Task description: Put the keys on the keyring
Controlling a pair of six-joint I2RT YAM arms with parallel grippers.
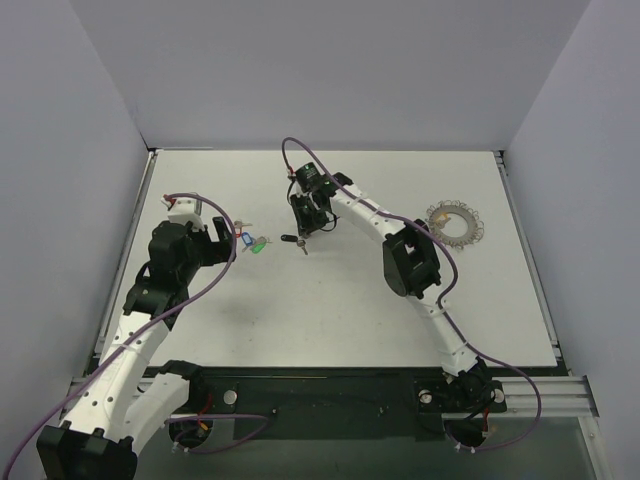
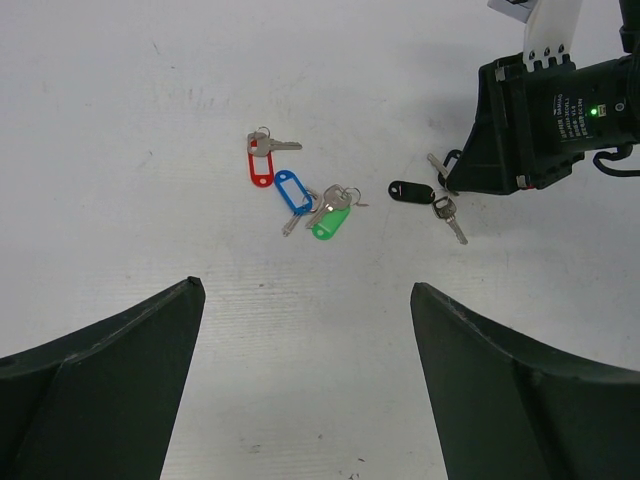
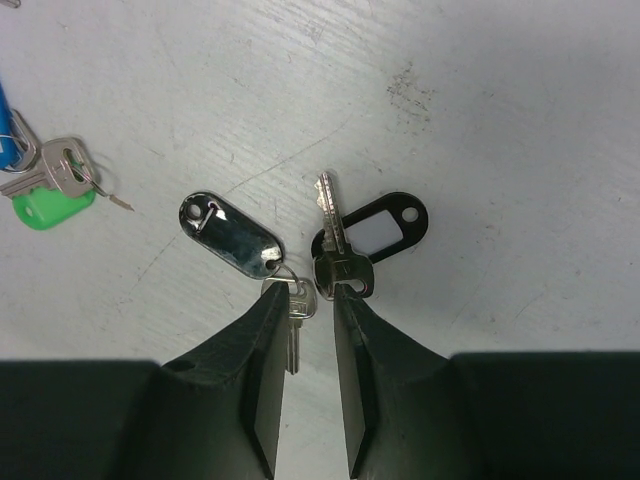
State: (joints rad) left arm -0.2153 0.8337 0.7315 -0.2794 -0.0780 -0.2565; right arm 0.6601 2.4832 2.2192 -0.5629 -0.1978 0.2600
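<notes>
Several keys lie on the white table. In the left wrist view a red-tagged key (image 2: 260,160), a blue-tagged key (image 2: 292,190) and a green-tagged key (image 2: 330,220) lie in a cluster, with a black-tagged key (image 2: 410,190) to their right. My left gripper (image 2: 308,290) is open and empty, short of them. My right gripper (image 3: 317,290) is pointed down with its jaws a narrow gap apart, the blade of the glossy black-tagged key showing between them. Its tips sit at the heads of the glossy black-tagged key (image 3: 230,238) and a second key on a black-framed white tag (image 3: 385,228). The keyring (image 1: 455,222) lies far right.
The right arm (image 1: 410,260) stretches diagonally across the table's middle. The table's right edge (image 1: 530,280) runs close to the keyring. Grey walls enclose the table on three sides.
</notes>
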